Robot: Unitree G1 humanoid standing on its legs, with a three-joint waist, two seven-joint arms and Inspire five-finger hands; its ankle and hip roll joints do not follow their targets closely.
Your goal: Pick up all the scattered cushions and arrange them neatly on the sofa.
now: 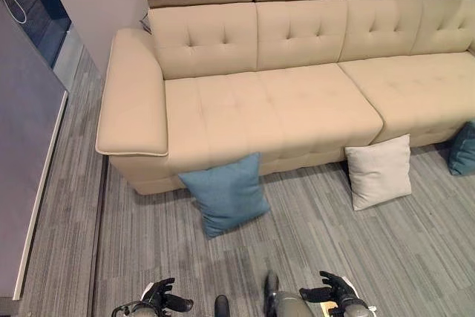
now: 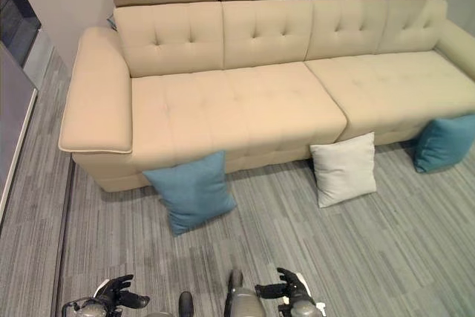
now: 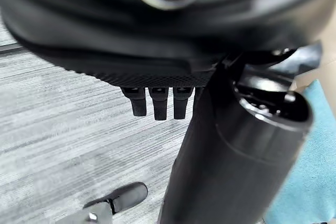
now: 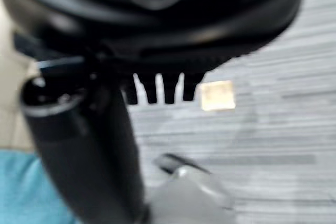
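Note:
A blue cushion (image 1: pixel 226 192) leans on the floor against the front of the beige sofa (image 1: pixel 274 105), below its left seat. A white cushion (image 1: pixel 379 171) leans against the sofa front further right. A second blue cushion (image 2: pixel 445 142) stands on the floor at the far right, by the sofa's corner. The sofa's seats are bare. My left hand (image 1: pixel 165 296) and right hand (image 1: pixel 334 291) hang low at the near edge, well short of the cushions. Both have relaxed fingers (image 3: pixel 155 103) and hold nothing.
Grey striped carpet (image 1: pixel 312 243) covers the floor between me and the sofa. A grey wall panel (image 1: pixel 26 146) with a white edge stands at the left, leaving a narrow strip of floor beside the sofa's armrest (image 1: pixel 133 102).

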